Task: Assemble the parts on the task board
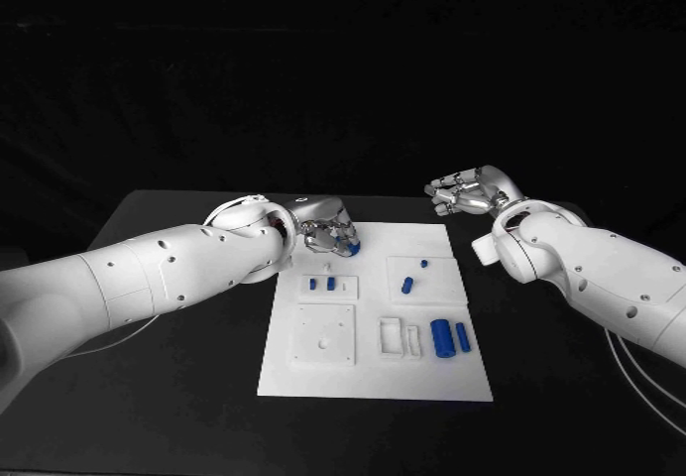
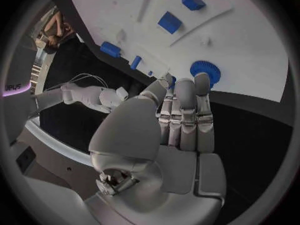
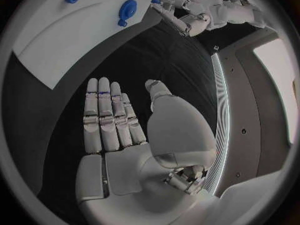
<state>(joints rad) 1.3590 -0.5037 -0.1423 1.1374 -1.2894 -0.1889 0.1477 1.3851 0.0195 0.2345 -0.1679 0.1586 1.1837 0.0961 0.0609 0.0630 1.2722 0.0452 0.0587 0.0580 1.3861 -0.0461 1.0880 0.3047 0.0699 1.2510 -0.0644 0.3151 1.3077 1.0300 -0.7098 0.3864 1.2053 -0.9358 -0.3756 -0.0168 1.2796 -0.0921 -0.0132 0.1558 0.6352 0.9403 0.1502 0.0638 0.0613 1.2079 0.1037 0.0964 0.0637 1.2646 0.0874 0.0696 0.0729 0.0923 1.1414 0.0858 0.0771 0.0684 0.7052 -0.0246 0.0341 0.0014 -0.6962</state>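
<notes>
The white task board (image 1: 375,382) lies mid-table. My left hand (image 1: 326,230) hovers over its far left corner, right beside a blue gear (image 1: 349,241) that lies on the board. In the left wrist view the fingers (image 2: 185,110) stretch out together, their tips at the gear (image 2: 206,74), and a small blue part (image 2: 172,79) shows pinched between thumb and finger. The right wrist view shows that part (image 3: 154,1) at the left hand's fingertips, apart from the gear (image 3: 128,7). My right hand (image 1: 469,193) is open, fingers (image 3: 106,117) straight, above the black table off the board's far right corner.
Two small blue pieces (image 1: 322,284) stand in a fixture left of centre, two more (image 1: 414,276) lie in a tray at the right. Two blue cylinders (image 1: 450,338) lie near the board's right edge, beside white pieces (image 1: 394,337) and a square white plate (image 1: 326,335).
</notes>
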